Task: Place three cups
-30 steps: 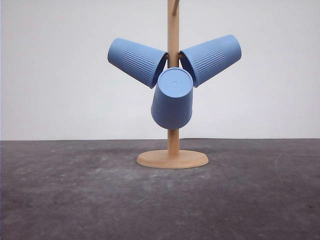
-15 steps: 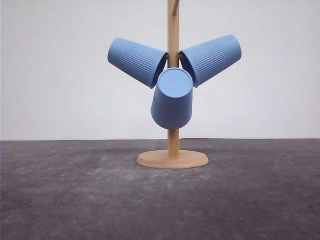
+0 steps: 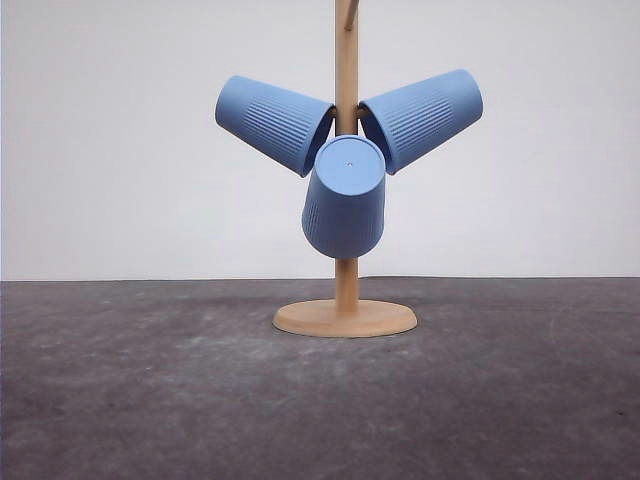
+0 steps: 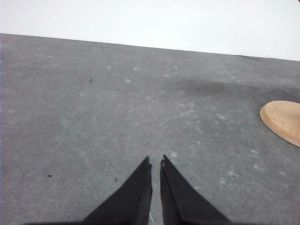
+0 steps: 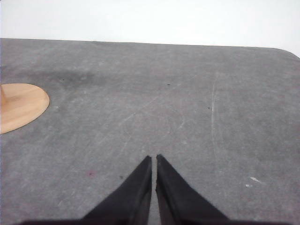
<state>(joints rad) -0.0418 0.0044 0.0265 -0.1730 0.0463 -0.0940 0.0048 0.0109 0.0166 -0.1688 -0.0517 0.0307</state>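
Hanging: three cups (image 3: 345,170) on rack (image 3: 346,318) (front) | left gripper (image 4: 155,162), right gripper (image 5: 153,157) closed

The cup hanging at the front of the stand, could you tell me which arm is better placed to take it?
Neither clearly: the front cup hangs centrally, and both the left gripper and right gripper sit shut over the table.

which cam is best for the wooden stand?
Front view: most of the wooden stand shows, round base and post, with three cups hung on it. Left wrist view catches an edge of its base; right wrist view likewise.
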